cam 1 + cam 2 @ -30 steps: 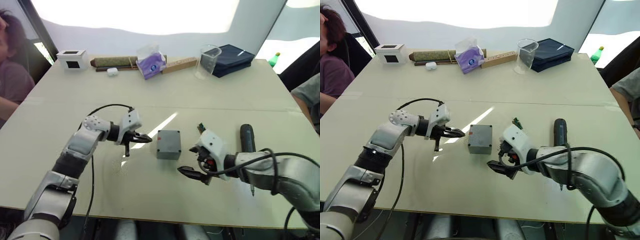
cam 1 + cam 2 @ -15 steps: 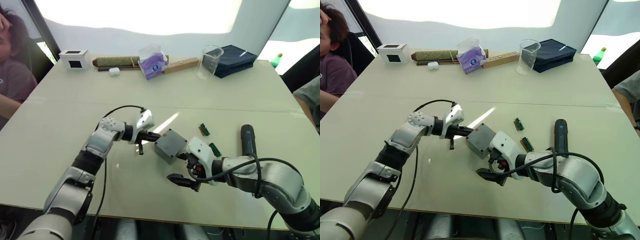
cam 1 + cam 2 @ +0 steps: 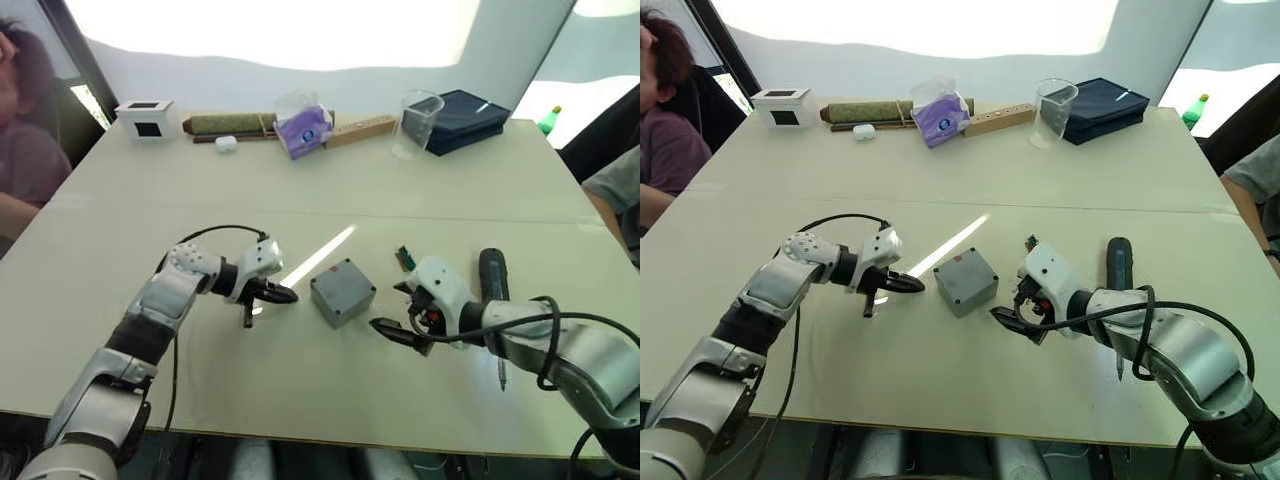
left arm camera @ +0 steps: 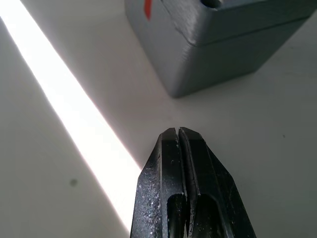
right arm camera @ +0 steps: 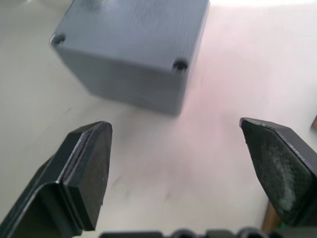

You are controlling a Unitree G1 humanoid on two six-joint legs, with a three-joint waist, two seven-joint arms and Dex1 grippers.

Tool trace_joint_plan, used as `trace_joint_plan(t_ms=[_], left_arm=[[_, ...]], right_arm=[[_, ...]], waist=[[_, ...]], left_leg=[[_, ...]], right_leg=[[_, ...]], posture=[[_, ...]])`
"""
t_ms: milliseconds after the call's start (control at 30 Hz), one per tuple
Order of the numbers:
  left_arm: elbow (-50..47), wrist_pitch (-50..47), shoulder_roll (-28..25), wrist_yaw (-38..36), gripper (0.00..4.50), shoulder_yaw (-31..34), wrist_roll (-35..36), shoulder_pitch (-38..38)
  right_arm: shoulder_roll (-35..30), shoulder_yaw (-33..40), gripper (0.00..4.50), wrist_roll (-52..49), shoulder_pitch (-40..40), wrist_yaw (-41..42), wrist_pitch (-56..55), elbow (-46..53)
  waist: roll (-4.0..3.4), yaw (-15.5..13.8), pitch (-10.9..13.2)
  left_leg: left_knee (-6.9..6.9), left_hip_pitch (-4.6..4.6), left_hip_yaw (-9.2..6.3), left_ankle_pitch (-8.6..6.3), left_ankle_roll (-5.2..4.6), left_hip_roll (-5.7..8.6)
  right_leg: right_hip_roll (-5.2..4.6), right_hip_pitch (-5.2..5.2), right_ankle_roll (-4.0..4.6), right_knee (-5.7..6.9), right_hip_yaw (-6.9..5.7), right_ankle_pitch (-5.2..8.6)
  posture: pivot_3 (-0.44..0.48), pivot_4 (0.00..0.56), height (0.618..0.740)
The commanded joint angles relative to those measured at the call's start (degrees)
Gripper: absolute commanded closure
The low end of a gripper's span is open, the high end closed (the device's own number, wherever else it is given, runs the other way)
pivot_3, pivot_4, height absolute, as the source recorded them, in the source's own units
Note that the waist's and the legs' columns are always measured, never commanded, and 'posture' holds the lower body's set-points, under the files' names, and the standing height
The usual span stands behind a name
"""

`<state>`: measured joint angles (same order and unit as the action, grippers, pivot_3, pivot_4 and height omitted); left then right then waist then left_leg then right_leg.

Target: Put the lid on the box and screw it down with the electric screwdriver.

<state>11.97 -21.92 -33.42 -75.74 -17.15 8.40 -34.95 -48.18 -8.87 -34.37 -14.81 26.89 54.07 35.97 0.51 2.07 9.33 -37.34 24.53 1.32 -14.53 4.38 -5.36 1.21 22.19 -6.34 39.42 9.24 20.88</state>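
The grey box (image 4: pixel 223 59) stands mid-table, turned corner-on, a red mark (image 4: pixel 147 7) on one side. The lid (image 5: pixel 133 25) sits on top of it, with a seam between them and screw holes at its corners. My left gripper (image 3: pixel 282 296) is shut and empty, its tip a short gap left of the box. To the box's right my right gripper (image 3: pixel 398 335) is open and empty, and both fingers (image 5: pixel 89 168) point at the box from a short distance. The black electric screwdriver (image 3: pixel 492 278) lies on the table just beyond my right forearm.
A small green part (image 3: pixel 403 257) lies behind the right gripper. Along the far edge stand a white cube (image 3: pixel 146 117), a rolled mat (image 3: pixel 225 123), a purple tissue pack (image 3: pixel 303 125), a wooden block (image 3: pixel 358 130), a clear beaker (image 3: pixel 418 122) and a dark blue case (image 3: pixel 465 118). People sit at both sides.
Half a second ago both grippers were against the box. Both have drawn back, left to the left and right to the right. The box now stands turned corner-on.
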Motion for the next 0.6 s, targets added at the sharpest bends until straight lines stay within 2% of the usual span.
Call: trace_joint_plan(t_ms=[33, 167, 600], left_arm=[[-5.39, -2.18, 2.42, 2.11, 4.50, -0.12, 1.69, 0.76], [-5.39, -2.85, 5.13, 5.42, 4.50, 0.39, 1.28, 0.58], [-2.33, -1.15, 6.69, 7.28, 4.50, -0.02, 1.05, -1.47]], right_arm=[[1.87, -3.76, 0.03, 3.40, -1.79, 2.78, -3.96, -0.74], [2.79, -6.11, 0.03, 4.69, -1.92, 5.23, -4.49, -0.01], [4.73, -4.35, 0.03, 5.05, 1.88, 4.55, -1.29, 3.85]], waist=[[0.00, -0.03, 0.00], [0.00, -0.01, 0.00], [0.00, 0.36, 0.00]], left_leg=[[0.00, 0.00, 0.00, 0.00, 0.00, 0.00], [-0.05, 0.00, 0.00, 0.00, -0.01, 0.00], [-0.05, -0.04, -0.02, 0.00, 0.00, 0.01]], right_leg=[[0.00, -0.01, 0.00, 0.00, 0.00, 0.00], [0.00, -0.02, 0.00, 0.02, 0.00, 0.00], [0.02, -0.02, 0.00, 0.10, 0.00, 0.00]], posture=[[0.000, 0.150, 0.739], [0.000, 0.150, 0.739], [0.000, 0.150, 0.739]])
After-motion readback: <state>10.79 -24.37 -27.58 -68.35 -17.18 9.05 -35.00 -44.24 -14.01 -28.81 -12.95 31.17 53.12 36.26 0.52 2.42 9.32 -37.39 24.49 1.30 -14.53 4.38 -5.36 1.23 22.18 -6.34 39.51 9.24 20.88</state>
